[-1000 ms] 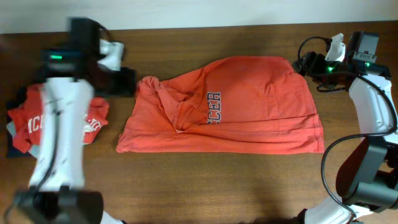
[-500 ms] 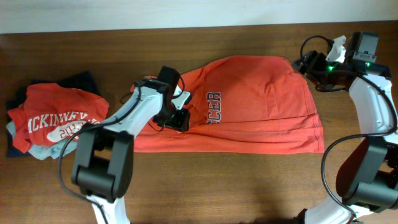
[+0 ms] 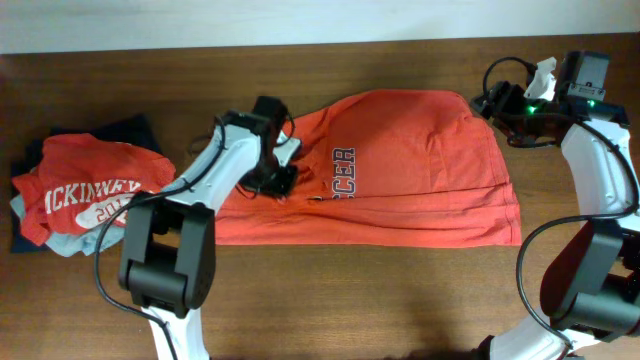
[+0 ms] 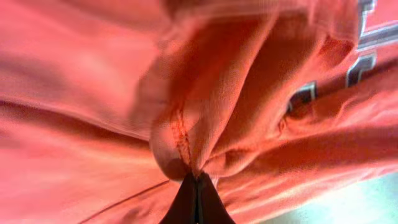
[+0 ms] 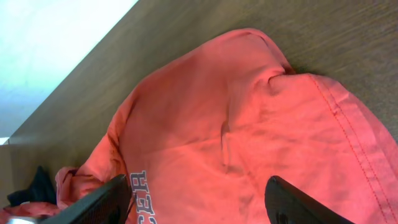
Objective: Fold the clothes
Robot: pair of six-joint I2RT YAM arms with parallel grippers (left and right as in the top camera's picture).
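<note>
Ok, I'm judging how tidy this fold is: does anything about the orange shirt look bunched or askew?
Yes. The orange T-shirt is bunched into a wrinkled lump where the left gripper pinches a stitched fold between its fingers, and a crease cuts its chest lettering down to "CER".

Perhaps lab: robot arms, wooden table
</note>
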